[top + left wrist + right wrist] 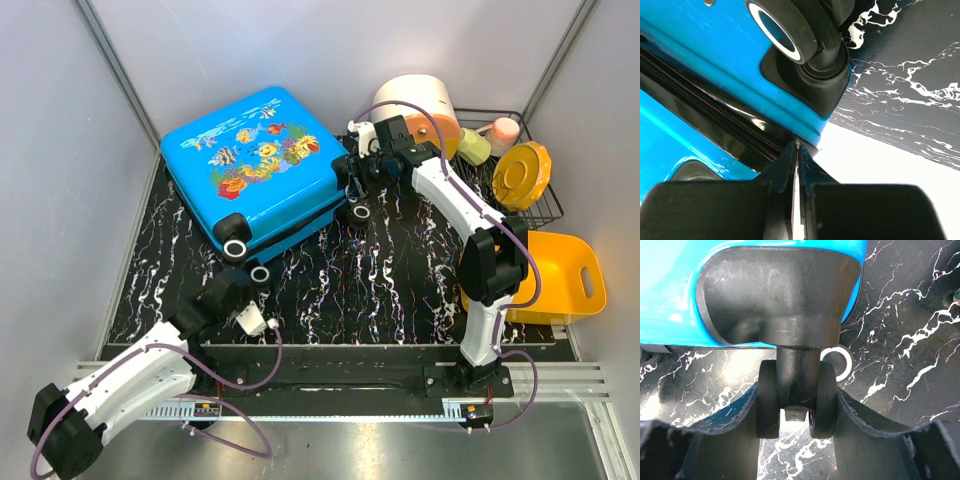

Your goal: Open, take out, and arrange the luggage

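Left gripper (797, 148): on my wrist feed its two fingers (815, 175) are pressed together with barely a sliver between them, tips right at the black zipper band (715, 110) that runs along the seam of the suitcase (255, 165). I cannot tell whether anything is pinched between the tips. Just above them sits a black wheel with a white ring (785, 25) in its dark corner housing. Right gripper (796, 390): fingers (730, 415) spread around a twin wheel (822, 400) at another corner, one finger against each outer face, so I log it as clamped on that wheel. Blue shell and the grey wheel housing fill the top of that feed. From overhead, the suitcase lies flat and closed, fish print up, on the far left part of the black marbled mat (380, 270), wheels facing the arms. The left arm reaches its near corner; the right arm stretches across to the right-hand corner. Well to the right I see a yellow basin (570, 275), and behind it a wire basket (545, 210) beside a round white-and-orange box (420, 105).
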`<state>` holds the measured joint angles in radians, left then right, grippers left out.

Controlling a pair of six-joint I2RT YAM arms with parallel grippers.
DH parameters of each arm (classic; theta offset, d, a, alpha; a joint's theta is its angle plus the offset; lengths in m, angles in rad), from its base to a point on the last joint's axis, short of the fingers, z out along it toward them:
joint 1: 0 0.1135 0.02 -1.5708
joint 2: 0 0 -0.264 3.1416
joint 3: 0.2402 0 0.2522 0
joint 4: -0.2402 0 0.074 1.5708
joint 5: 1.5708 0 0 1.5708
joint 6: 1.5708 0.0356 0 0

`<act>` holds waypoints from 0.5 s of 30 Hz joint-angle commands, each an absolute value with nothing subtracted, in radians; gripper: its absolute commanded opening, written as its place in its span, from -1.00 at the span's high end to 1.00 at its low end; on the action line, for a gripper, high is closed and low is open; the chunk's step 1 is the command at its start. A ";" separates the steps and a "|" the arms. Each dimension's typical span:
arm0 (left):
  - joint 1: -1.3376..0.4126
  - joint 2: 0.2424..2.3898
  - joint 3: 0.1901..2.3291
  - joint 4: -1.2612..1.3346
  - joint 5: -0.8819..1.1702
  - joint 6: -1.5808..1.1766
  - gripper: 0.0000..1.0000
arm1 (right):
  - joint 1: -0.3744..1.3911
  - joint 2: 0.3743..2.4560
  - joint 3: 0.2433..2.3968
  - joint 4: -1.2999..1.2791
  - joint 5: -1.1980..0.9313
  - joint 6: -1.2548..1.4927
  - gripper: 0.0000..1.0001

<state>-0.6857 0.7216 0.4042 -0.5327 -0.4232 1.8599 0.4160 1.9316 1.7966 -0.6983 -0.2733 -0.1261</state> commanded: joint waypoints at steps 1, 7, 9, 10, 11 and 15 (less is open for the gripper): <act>-0.583 0.664 0.357 -0.765 -0.492 1.905 1.00 | 0.318 1.930 1.821 -0.603 -0.104 -0.215 1.00; -0.385 0.689 0.344 -0.629 -0.448 2.075 1.00 | 0.296 1.947 1.828 -0.586 -0.060 -0.253 1.00; -0.316 0.724 0.344 -0.556 -0.428 2.132 1.00 | 0.290 1.957 1.839 -0.584 -0.054 -0.259 1.00; -0.292 0.738 0.347 -0.529 -0.417 2.149 1.00 | 0.285 1.962 1.848 -0.584 -0.055 -0.259 1.00; -0.267 0.753 0.344 -0.467 -0.399 2.190 1.00 | 0.279 1.967 1.851 -0.584 -0.055 -0.262 1.00; -0.128 0.848 0.336 -0.255 -0.322 2.295 1.00 | 0.276 1.968 1.855 -0.584 -0.061 -0.265 1.00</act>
<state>-0.2974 0.7658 0.3695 -0.3752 -0.1875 2.0647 0.4049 1.9560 1.8042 -0.6968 -0.2829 -0.1761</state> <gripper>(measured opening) 0.024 0.538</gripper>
